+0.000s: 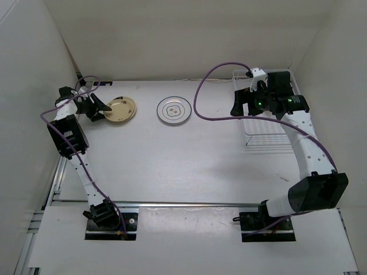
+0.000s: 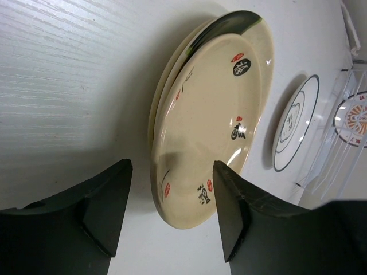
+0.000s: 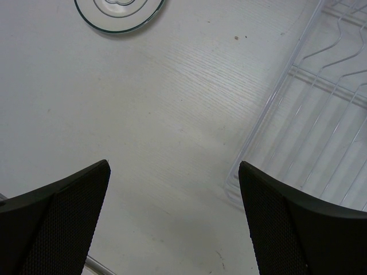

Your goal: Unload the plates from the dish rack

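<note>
White walls enclose the white counter (image 1: 172, 172) that carries all items. On its far left, the cream-yellow plate (image 2: 212, 114) lies flat. It appears to rest on a second plate, of which only a rim with a dark patch shows; stacking would keep the set-down area compact. The white plate (image 1: 174, 110), dark-rimmed with a small centre motif, lies flat near the stack on its right and apart from it. The dish rack (image 1: 269, 134) stands at the far right of the counter, well apart from both. The orange sunburst plate (image 2: 356, 117) stands upright in it, held on edge by the bars. This plate shows only in the left wrist view, because the right arm covers it from above. Judged from this layout, one plate is left to unload. The left tool (image 2: 172, 172) is open, its fingers to either side of the cream-yellow plate's near rim. Contact cannot be determined. The posture suits either a release or a rim grasp. The right tool (image 3: 174, 166) is open and empty. It hovers above the counter at the rack's left edge, facing down, which places it close to the plate in the rack.
</note>
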`<state>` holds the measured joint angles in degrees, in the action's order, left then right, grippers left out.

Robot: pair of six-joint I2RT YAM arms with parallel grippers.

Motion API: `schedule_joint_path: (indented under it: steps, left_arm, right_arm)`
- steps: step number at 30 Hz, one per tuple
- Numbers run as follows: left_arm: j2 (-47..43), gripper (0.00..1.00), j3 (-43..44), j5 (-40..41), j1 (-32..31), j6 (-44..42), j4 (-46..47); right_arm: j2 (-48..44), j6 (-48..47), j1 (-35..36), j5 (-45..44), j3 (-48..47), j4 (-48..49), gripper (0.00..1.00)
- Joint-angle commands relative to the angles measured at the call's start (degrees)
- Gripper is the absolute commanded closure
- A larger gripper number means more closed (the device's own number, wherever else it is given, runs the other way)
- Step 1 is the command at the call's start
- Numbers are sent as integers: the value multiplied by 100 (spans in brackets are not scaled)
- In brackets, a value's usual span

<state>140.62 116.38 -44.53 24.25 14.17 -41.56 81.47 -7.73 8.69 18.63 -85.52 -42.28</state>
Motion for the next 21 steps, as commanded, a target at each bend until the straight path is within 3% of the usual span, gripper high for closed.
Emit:
schedule_joint_path:
  steps: [1,16,18,21]
  left_arm:
    - [-491,30,52,-3,1,-20,52]
    - [-1317,25,-238,1403,-351,-187,-63]
    - [-1545,25,-361,1771,-421,-187,-115]
    - [-2334,25,-545,2132,-535,-239,-115]
  right_arm:
    - [-113,-27,-16,220,-185,106,5]
    - [-457,-27,-16,325,167,53,3]
    - [-518,-27,-16,159,236,106,3]
    - [-518,42,-16,-911,307,456,3]
